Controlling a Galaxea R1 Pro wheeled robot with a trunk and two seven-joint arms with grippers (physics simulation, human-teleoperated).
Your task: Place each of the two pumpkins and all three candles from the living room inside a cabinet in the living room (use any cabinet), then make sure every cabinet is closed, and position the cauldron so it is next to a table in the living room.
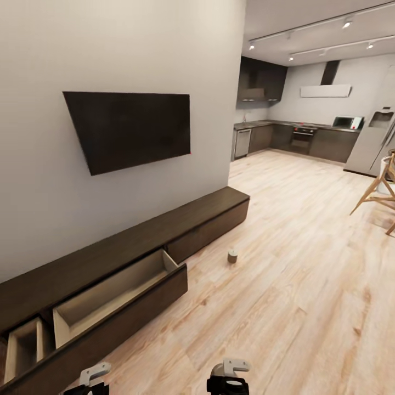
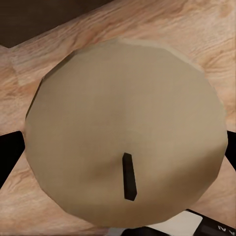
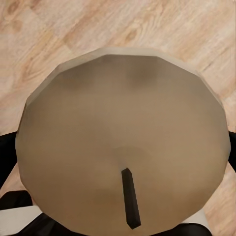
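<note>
Tools, left and right, point floorward, each clamped around a candle.

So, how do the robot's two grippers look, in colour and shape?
In the head view, the left gripper and the right gripper each have pale grey, angular bracket-like fingers on a black body. In the wrist views, black parts show at the edges.

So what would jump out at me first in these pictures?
Probably the pulled-out drawer of the long dark cabinet under the wall-mounted TV, with a lone candle standing on the wooden floor nearby. Each wrist view looks straight down on a tan candle with a dark wick.
</note>
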